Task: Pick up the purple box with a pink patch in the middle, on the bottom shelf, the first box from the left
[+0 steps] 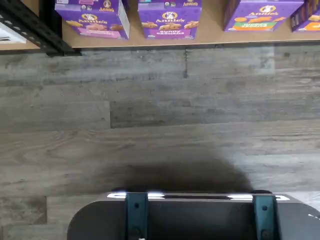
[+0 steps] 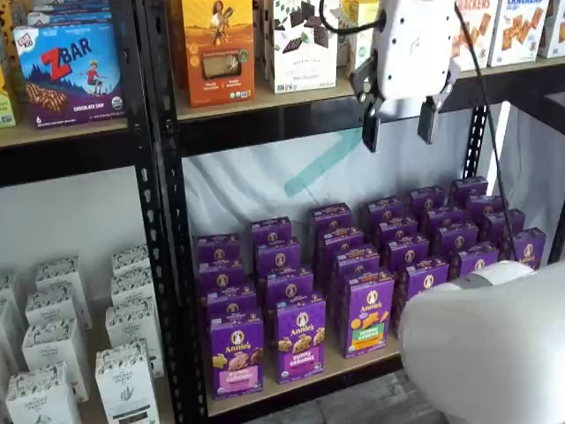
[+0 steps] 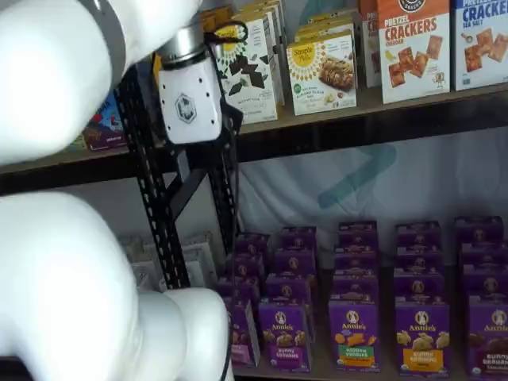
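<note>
Downward wrist view; perhaps two frontal.

Tool (image 2: 398, 124) high, fingers pointing down, plain gap between them.

purple box (image 3: 240, 332) half behind the white arm (image 3: 71, 294) (front mostly covered), tops of cartons cropped in wrist view

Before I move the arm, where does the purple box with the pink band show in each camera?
Wrist view: the purple box stands at the shelf's front edge, between the black upright and the Bunny Grahams carton.
In a shelf view: front row, next to the upright.
In a shelf view: only a sliver beside the white arm.
Shared landmark: the Bunny Grahams carton beside it.
</note>
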`<state>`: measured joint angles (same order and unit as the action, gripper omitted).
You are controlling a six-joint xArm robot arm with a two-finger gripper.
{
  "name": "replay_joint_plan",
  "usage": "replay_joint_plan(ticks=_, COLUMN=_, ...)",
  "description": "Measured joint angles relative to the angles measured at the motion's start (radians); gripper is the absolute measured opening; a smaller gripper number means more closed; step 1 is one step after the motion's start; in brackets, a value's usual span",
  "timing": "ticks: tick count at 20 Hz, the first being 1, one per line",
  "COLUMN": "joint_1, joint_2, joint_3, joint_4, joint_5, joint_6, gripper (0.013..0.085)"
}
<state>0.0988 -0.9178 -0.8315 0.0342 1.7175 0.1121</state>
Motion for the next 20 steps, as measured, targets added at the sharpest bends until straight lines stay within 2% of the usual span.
replay_joint_plan(ticks=5, joint_1=0.011, joint_2=-0.018, joint_3=0.094, joint_4=-0.001, joint_5=-0.085, joint_6=0.009, gripper=0.0850)
replay_joint_plan(ticks=7, joint_1=0.016, joint_2=-0.026, joint_3=0.135, joint_4=-0.015, joint_5=-0.121, joint_6=0.013, gripper=0.0850)
replay_joint_plan(ticks=12, joint_1=0.011, joint_2=-0.037, joint_3=0.233, joint_4=-0.010, joint_5=-0.211, joint_6=0.008, gripper=0.0850)
replay_joint_plan(ticks=20, joint_1=0.054, joint_2=-0.003, joint_3=0.379, joint_4=-0.004, joint_5=-0.363, joint_6=0.047, gripper=0.0850)
